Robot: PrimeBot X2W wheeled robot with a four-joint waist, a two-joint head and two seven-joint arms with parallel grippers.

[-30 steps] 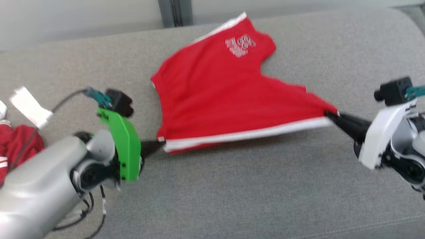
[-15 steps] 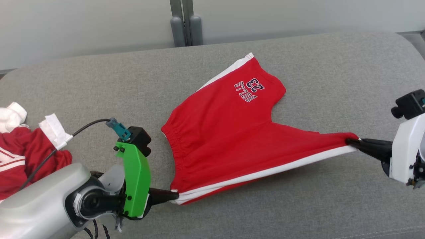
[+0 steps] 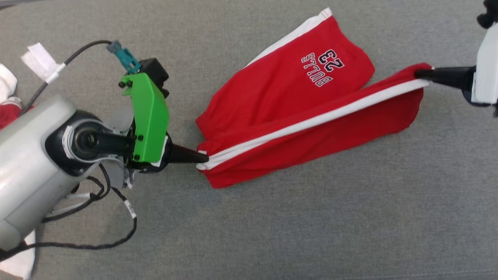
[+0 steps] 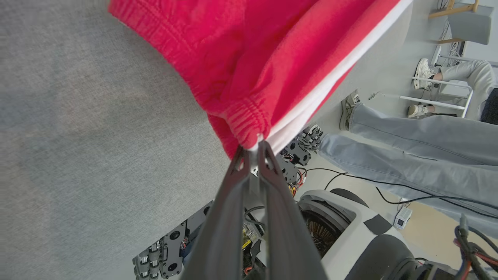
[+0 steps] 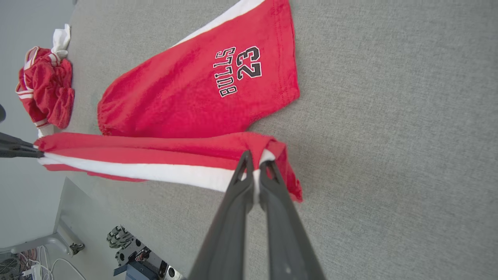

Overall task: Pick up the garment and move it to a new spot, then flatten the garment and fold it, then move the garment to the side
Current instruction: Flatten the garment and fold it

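Red shorts (image 3: 295,112) with white side stripes and a "BULLS 23" print lie partly on the grey cushioned surface (image 3: 272,233). My left gripper (image 3: 202,158) is shut on the waistband corner (image 4: 253,146) by the white stripe. My right gripper (image 3: 420,73) is shut on the leg hem corner (image 5: 258,155) of the same side. That striped edge is stretched taut between both grippers and raised, with the near leg hanging below it. The far leg with the print (image 5: 237,72) rests flat on the surface.
A second crumpled red and white garment (image 5: 46,87) lies at the surface's left end. Loose black cables (image 3: 97,217) hang from my left arm. A person's legs in jeans (image 4: 408,136) and robot hardware on the floor (image 4: 334,225) show beyond the surface's edge.
My right gripper has carried its end of the held striped edge toward the far leg, so the near leg now hangs folded over. The head camera has tilted downward.
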